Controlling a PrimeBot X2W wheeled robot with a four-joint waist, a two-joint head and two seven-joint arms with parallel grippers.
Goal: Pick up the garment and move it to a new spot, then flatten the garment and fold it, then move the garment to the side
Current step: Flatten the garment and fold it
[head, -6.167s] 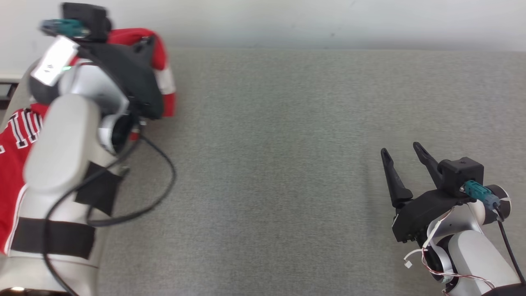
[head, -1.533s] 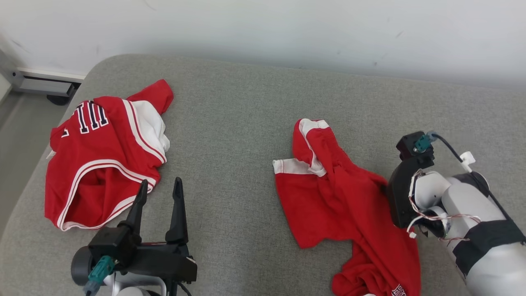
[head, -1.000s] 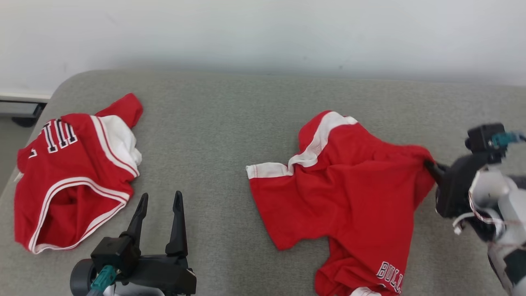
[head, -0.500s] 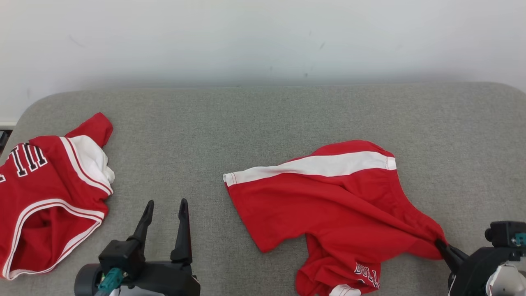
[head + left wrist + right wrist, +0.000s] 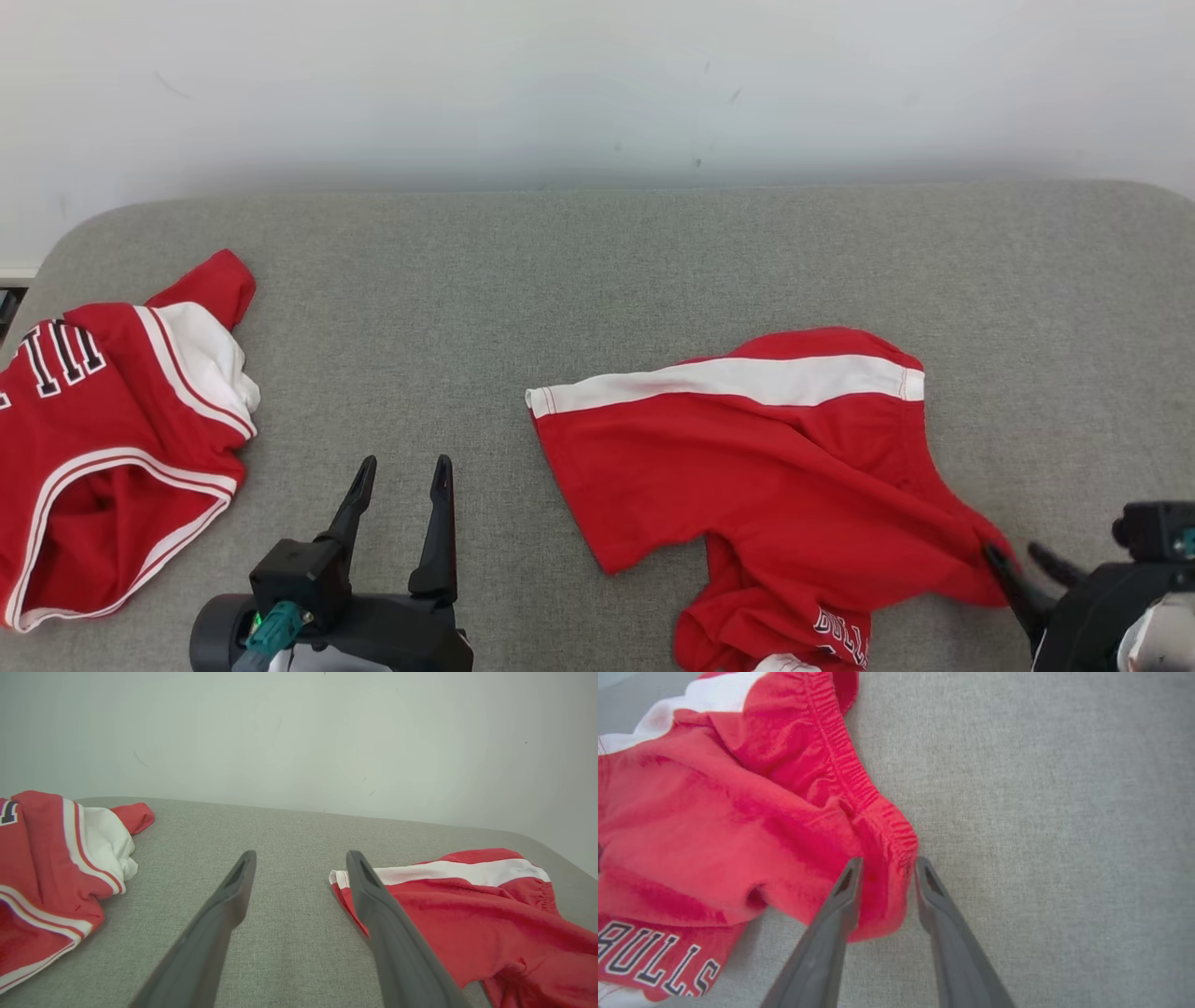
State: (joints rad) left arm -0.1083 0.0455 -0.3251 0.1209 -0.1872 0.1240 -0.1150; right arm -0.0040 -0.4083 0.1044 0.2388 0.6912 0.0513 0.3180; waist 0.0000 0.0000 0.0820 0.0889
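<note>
The garment, a pair of red shorts (image 5: 766, 467) with a white side stripe and "BULLS" lettering, lies crumpled on the grey cushioned surface (image 5: 560, 280) right of centre. My right gripper (image 5: 1018, 558) sits at its lower right corner. In the right wrist view, the right gripper (image 5: 888, 863) has its jaws parted, and the elastic waistband of the shorts (image 5: 738, 812) lies loosely between them. My left gripper (image 5: 401, 467) stands open at the lower left, holding nothing. In the left wrist view, the left gripper (image 5: 301, 858) points between the two garments, with the shorts (image 5: 467, 905) to its right.
A second red garment (image 5: 103, 420) with white trim and dark lettering lies bunched at the surface's left end, seen also in the left wrist view as a red jersey (image 5: 42, 858). A pale wall (image 5: 597, 84) runs behind the surface. Bare grey fabric lies between the garments.
The right jaws, pinched on the shorts' waistband corner half a second ago, have parted. The cloth has slackened and settled on the surface. The left gripper stays open.
</note>
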